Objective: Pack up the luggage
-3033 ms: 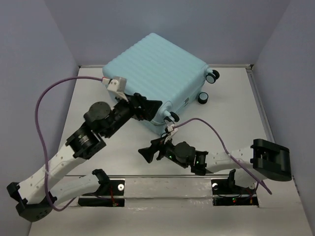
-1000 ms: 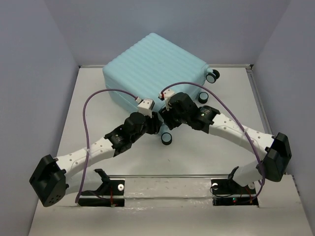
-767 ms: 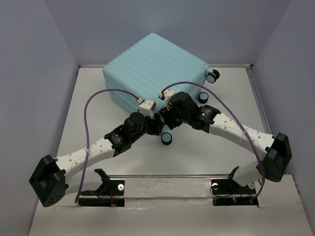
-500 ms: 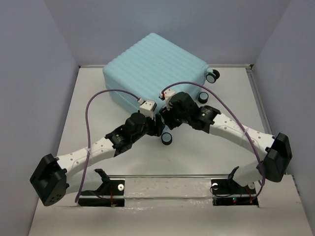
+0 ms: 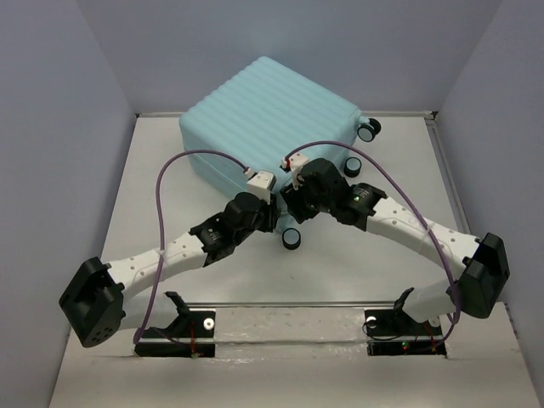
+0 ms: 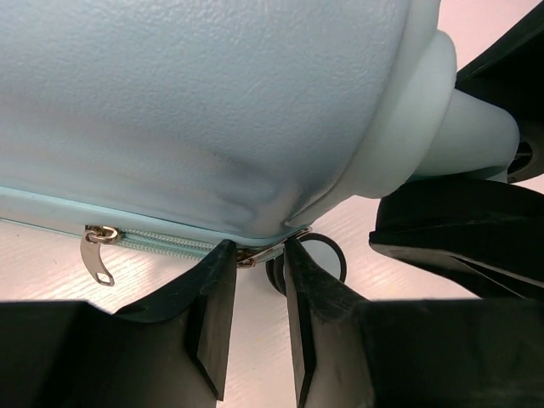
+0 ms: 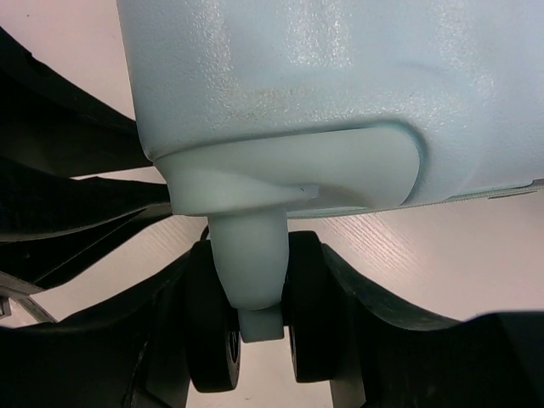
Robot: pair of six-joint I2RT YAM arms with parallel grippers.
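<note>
Though close — luggage [image 6: 212, 102]; one zipper pull [image 6: 260, 253] half-hidden

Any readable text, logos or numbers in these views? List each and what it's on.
None readable. The luggage shell, its zipper pull and caster show no brand, label or number; the left gripper and right gripper are plain black, unmarked.

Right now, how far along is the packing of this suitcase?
The luggage lies closed, so filling looks finished. In hand: the left hand straddles a zipper pull, while the right hand clasps a caster. Left: probably drawing the zip; I cannot see whether it is shut all round.
</note>
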